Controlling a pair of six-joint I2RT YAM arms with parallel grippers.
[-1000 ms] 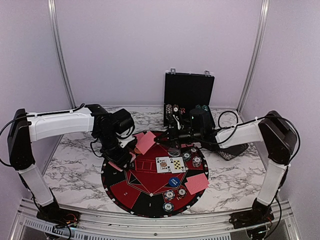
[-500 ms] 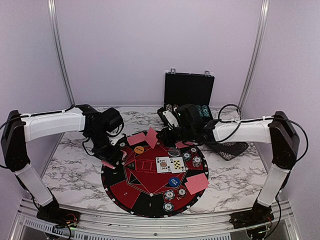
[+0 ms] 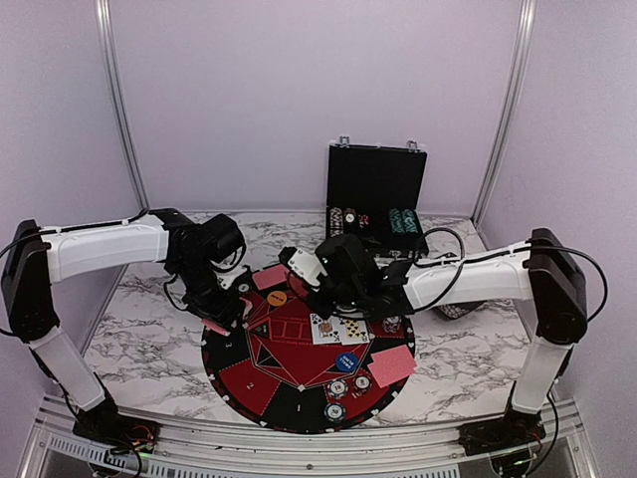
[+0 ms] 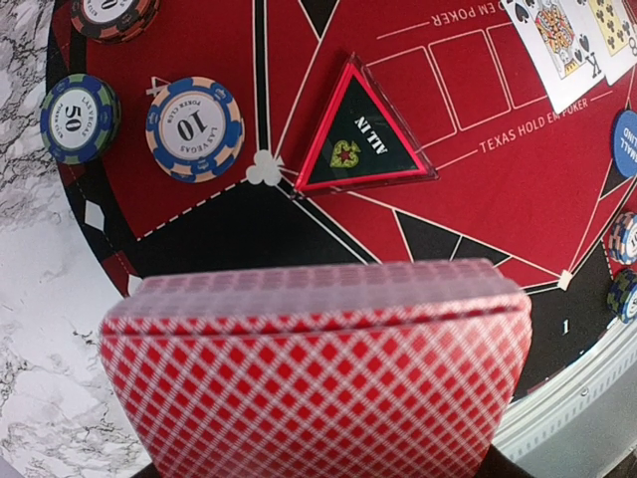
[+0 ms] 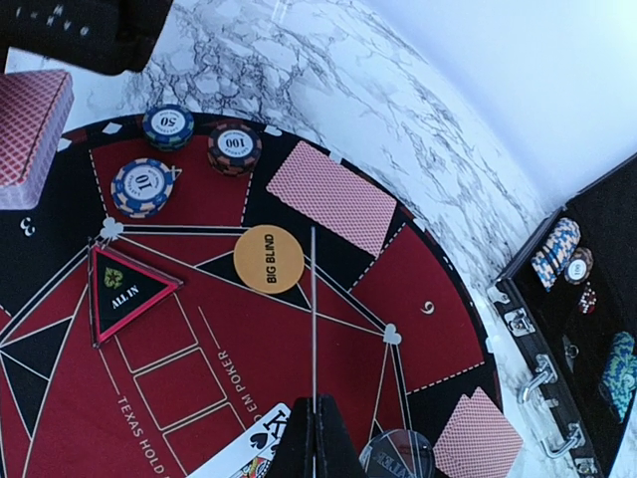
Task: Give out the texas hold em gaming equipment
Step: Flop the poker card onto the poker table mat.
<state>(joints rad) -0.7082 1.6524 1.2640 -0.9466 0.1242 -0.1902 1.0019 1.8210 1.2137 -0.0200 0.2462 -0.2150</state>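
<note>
Clamping the red-backed deck (image 4: 314, 378), the left gripper (image 3: 231, 317) hangs over the mat (image 5: 199, 398) edge. The right gripper (image 5: 312, 430) pinches one card (image 5: 312, 299) edge-on above three chips (image 5: 142, 187), one orange Big Blind button (image 5: 269, 259) and two face-up cards (image 3: 325, 328).

On the round red-and-black mat (image 3: 249, 383): three striped-edge poker chips (image 5: 142, 187) at its left edge, three at its near edge, two face-up playing cards (image 3: 339, 329), red-backed cards (image 3: 391, 365) lying flat in three places, one orange button disc (image 5: 269, 259), one blue button disc (image 3: 345, 361), one black triangular marker (image 5: 129, 291). One red-backed deck (image 4: 314, 378).
</note>
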